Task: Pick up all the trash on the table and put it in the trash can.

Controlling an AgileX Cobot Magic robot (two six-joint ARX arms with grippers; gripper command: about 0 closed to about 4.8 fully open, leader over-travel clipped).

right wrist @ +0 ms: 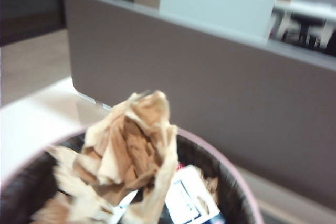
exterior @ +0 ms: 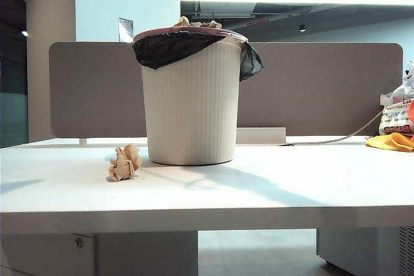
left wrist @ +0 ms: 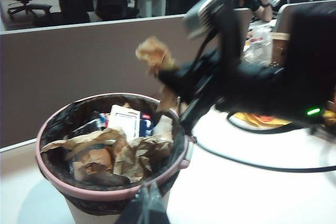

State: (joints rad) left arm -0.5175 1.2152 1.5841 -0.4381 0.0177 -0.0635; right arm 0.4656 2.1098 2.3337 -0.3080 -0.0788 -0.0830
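Note:
The trash can (exterior: 191,108), cream-white and ribbed with a pink rim and a black liner, stands mid-table and holds crumpled paper and a carton. One ball of tan paper trash (exterior: 123,163) lies on the table (exterior: 259,192) just left of the can. My right gripper (left wrist: 167,77) hangs above the can's rim (left wrist: 52,179), shut on another paper ball (left wrist: 154,55). In the right wrist view that ball (right wrist: 131,148) hides the fingers, with the rim (right wrist: 231,171) beneath it. My left gripper (left wrist: 147,205) is nearly shut, near the can's closer side.
A grey-brown partition panel (exterior: 323,88) runs behind the can. A yellow-orange cloth (exterior: 391,141) and a printed white bag (exterior: 396,111) lie at the far right, with a grey cable (exterior: 349,135) beside them. A black cable (left wrist: 252,163) crosses the table under the right arm.

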